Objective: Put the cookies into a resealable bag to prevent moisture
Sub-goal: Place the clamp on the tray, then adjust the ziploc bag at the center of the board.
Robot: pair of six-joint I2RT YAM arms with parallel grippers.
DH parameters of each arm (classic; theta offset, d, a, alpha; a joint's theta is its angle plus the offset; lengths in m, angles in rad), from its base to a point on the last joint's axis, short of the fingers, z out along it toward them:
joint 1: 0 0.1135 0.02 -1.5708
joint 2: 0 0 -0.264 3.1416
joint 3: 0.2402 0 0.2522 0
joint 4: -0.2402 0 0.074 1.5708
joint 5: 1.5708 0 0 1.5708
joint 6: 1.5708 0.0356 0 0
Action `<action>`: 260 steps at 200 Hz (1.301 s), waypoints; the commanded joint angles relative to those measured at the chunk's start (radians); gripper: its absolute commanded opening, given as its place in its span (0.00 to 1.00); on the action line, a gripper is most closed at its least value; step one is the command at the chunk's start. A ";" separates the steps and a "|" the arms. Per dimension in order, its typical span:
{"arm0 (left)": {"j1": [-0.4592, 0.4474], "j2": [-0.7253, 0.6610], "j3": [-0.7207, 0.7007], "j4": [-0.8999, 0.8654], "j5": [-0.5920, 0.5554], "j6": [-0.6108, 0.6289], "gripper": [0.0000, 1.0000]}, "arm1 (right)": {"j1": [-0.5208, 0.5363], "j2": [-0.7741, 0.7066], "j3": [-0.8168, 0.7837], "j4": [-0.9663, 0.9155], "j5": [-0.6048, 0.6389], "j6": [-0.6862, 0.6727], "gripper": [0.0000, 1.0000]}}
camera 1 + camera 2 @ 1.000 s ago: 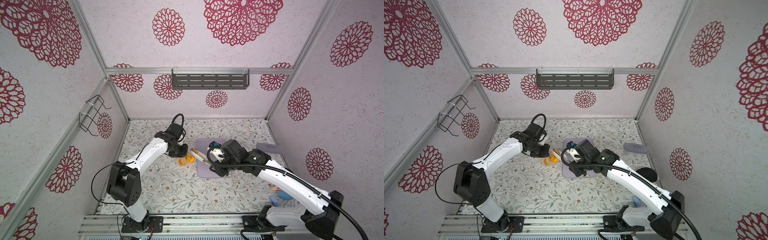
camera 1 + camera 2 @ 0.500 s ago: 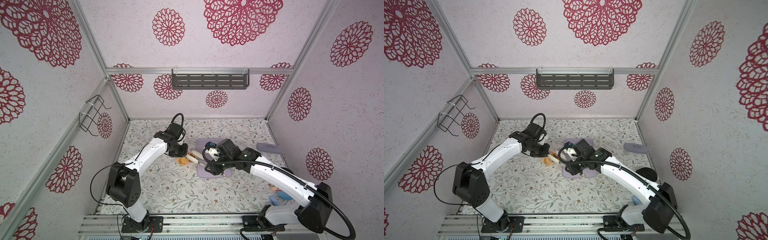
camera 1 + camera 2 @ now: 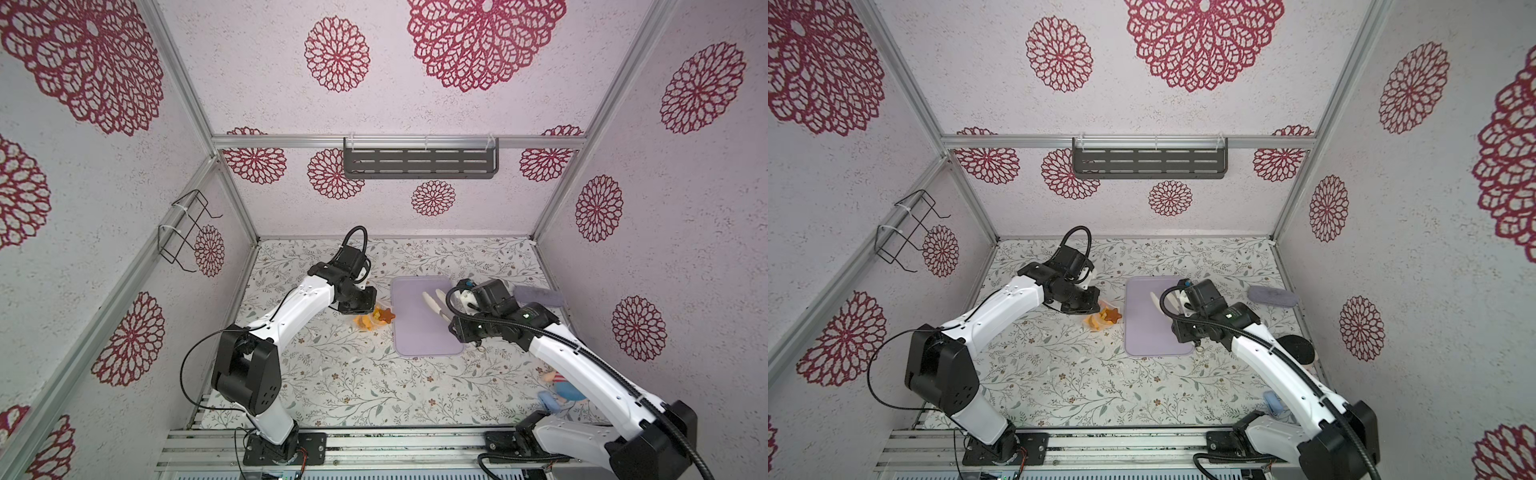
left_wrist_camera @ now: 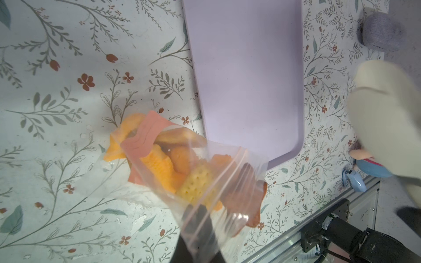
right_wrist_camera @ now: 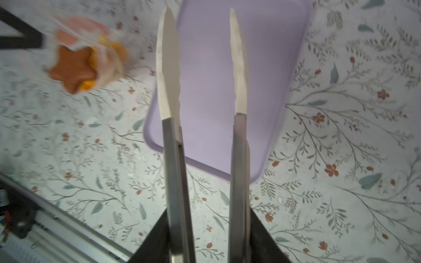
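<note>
My left gripper [image 4: 200, 215] is clenched on one edge of the bag [image 4: 206, 175]; a dark finger [image 4: 193, 218] shows through the plastic. The bag is mid-table, just beside the tray's [image 3: 419, 336] left edge and apart from it only in the top right view. I cannot tell whether it hangs clear or rests on the table [image 3: 345, 374].

The cookies [image 4: 159, 164] are inside the bag: orange-yellow pieces in a heap and a pale waffled square. The brown star [image 5: 73, 68] presses against the bag's tray-side wall [image 3: 385, 316].

My right gripper [image 5: 209, 239] grasps the tongs [image 5: 174, 148] by their metal arms. The white tips stand apart over the tray's middle [image 3: 434, 301], with nothing between them. The tray lies right of the table's centre.

A grey pad [image 3: 538, 296] lies by the table's right edge.
</note>
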 commanded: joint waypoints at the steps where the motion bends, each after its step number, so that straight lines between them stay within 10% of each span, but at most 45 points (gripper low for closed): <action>1: 0.008 -0.044 0.007 0.047 0.025 0.000 0.00 | 0.006 0.048 -0.028 0.053 0.157 0.042 0.46; 102: 0.009 -0.049 0.008 0.038 0.017 0.000 0.00 | 0.098 0.297 -0.077 0.280 0.206 0.041 0.68; 156: 0.012 -0.052 0.003 0.037 0.018 0.003 0.00 | 0.062 0.184 -0.076 0.259 0.120 0.000 0.81; 219: 0.014 -0.065 -0.010 0.064 0.054 -0.001 0.00 | -0.105 0.022 -0.182 0.693 -0.508 0.130 0.70; 260: 0.014 -0.067 -0.019 0.077 0.055 -0.009 0.00 | -0.098 0.139 -0.223 1.061 -0.639 0.356 0.62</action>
